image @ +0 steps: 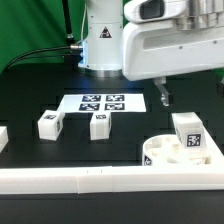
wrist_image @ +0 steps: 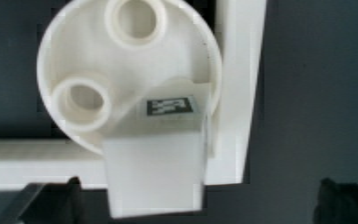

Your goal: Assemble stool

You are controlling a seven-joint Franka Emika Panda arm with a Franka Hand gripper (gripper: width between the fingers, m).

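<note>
The markings we can make out are black-and-white square tags, patterns rather than words: several on the marker board [image: 103,102] at the centre of the exterior view, and small ones on the left loose leg [image: 50,123] and the middle loose leg [image: 99,124], which lie just in front of it. The seat disc [image: 160,156] sits at the lower right of that frame, against the white border rail [image: 70,180]. The tagged upright leg [image: 190,135] stands on it. The gripper [wrist_image: 197,200] hangs above them. In the wrist view we see its dark fingers [wrist_image: 48,200] spread wide to either side of the upright leg, clear of it, grasping nothing.
</note>
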